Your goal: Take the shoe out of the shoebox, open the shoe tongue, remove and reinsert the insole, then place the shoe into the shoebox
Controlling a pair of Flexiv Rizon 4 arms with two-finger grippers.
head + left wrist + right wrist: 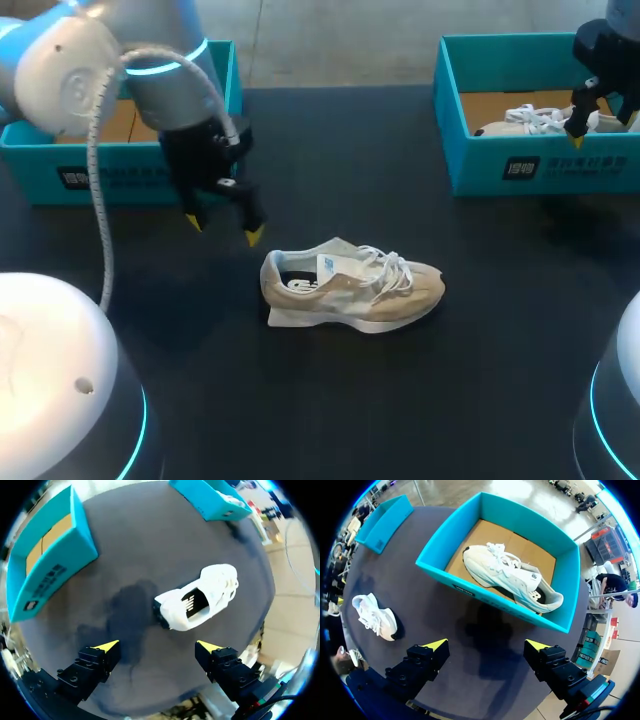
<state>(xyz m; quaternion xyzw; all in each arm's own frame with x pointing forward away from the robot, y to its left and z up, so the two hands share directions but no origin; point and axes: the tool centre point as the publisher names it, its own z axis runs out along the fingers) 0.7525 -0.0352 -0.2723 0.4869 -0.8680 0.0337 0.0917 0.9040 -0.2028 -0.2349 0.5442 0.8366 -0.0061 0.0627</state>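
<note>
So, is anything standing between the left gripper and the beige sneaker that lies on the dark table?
Nothing visible does. The open left gripper hangs beside the heel of the beige sneaker with white laces, and only bare dark tabletop lies between them.

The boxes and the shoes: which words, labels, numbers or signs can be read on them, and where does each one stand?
Left box: dark print on its front wall, too blurred to read.
Right box: the same kind of print, too blurred to read.
Table shoe: a tongue tag and a dark insole mark, both too small to read.
Boxed shoe: a small heel mark, unreadable.
Nothing can be quoted.
</note>
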